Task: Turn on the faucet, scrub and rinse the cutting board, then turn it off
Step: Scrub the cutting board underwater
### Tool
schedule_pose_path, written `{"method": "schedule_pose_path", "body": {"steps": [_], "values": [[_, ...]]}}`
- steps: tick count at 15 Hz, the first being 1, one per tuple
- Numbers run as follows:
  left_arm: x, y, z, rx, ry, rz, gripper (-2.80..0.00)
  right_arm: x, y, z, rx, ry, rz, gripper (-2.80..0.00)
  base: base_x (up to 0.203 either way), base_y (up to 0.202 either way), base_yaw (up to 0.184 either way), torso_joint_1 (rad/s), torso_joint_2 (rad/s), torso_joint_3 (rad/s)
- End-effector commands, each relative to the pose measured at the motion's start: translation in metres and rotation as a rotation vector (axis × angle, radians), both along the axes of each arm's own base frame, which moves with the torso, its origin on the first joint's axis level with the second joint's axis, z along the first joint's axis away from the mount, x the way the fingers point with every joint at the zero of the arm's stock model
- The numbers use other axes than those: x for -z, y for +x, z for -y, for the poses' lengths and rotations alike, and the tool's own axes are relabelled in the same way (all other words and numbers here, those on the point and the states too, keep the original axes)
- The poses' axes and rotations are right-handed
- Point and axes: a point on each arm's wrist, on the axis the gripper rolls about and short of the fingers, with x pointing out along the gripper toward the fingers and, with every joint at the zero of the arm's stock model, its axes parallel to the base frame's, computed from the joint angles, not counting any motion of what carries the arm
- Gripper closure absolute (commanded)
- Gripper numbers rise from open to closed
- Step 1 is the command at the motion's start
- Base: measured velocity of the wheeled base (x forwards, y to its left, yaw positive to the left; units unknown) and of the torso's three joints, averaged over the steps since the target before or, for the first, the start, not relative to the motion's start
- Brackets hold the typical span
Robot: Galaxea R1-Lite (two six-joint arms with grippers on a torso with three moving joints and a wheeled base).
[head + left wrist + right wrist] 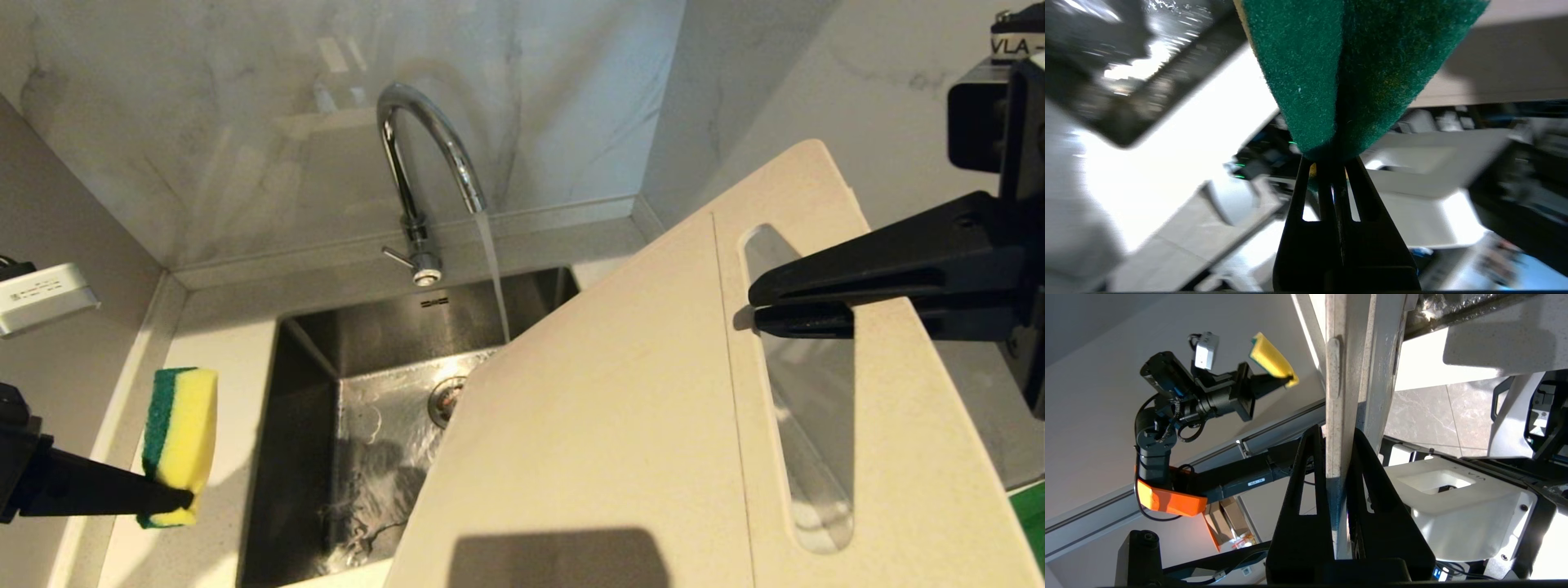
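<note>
Our right gripper clamps the cutting board at its handle slot, holding it tilted over the sink. Water runs from the faucet behind it. Our left gripper pinches a sponge above the counter left of the sink
</note>
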Motion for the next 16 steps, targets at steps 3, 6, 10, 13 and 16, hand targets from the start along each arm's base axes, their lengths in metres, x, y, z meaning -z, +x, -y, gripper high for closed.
{"method": "schedule_pose_path", "body": {"steps": [3, 6, 10, 13, 16], "values": [[-0.002, 0.015, 0.002, -0.095, 0.118, 0.077, 0.00, 0.002, 0.002, -0.001, -0.002, -0.002, -0.017, 0.00, 0.000, 0.000, 0.000, 0.000, 0.00, 0.000], [-0.003, 0.033, 0.007, -0.186, 0.147, 0.173, 0.00, 0.003, 0.006, -0.003, -0.003, -0.006, -0.025, 0.00, 0.000, 0.000, 0.000, 0.000, 0.00, 0.000], [-0.004, 0.041, -0.004, -0.299, 0.166, 0.175, 0.00, 0.007, 0.014, -0.007, -0.003, -0.013, -0.038, 0.00, 0.000, 0.000, 0.000, 0.000, 0.00, 0.000], [-0.009, 0.035, -0.020, -0.379, 0.163, 0.198, 0.00, 0.011, 0.025, -0.012, -0.004, -0.009, -0.028, 0.00, 0.000, 0.000, 0.000, 0.000, 0.00, 0.000], [-0.017, 0.015, -0.031, -0.422, 0.143, 0.246, 0.00, 0.012, 0.039, -0.018, -0.002, -0.003, -0.012, 0.00, 0.000, 0.000, 0.000, 0.000, 0.00, 0.000]]}}
